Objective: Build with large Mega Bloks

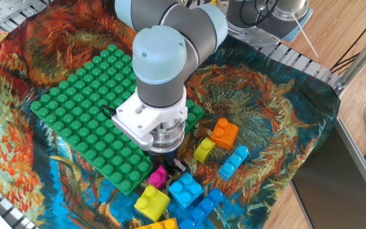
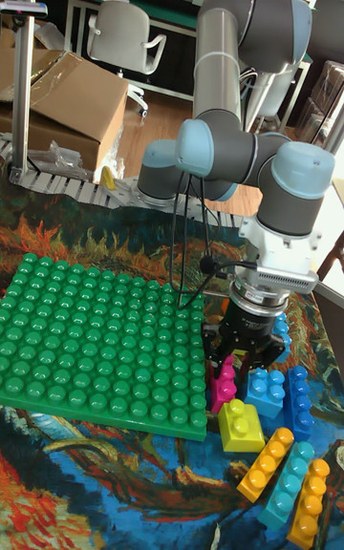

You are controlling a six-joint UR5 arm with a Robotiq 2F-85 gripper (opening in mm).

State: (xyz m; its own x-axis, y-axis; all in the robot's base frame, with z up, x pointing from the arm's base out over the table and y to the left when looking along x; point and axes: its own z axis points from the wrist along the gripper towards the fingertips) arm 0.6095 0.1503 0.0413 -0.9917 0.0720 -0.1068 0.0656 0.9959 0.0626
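Observation:
My gripper [image 1: 168, 160] [image 2: 243, 351] hangs low over the cloth, just off the front right edge of the green baseplate [image 1: 88, 114] [image 2: 96, 340]. Its black fingers stand apart, open, with nothing held between them. The magenta block [image 1: 157, 176] [image 2: 225, 381] rests on the cloth right below and beside the left finger. Close around it lie a yellow block [image 1: 152, 202] [image 2: 241, 426] and a blue block [image 1: 185, 189] [image 2: 266, 390]. Farther right lie a small yellow block [image 1: 203, 150], an orange block [image 1: 224, 133] and a light blue block [image 1: 234, 162].
A dark blue block [image 1: 206, 205] [image 2: 298, 399], two long yellow [image 2: 268, 462] blocks and a long light blue [image 2: 290, 479] one lie near the front edge. A metal roller rail [image 1: 310, 63] borders the cloth at the back right. The arm's body hides part of the baseplate.

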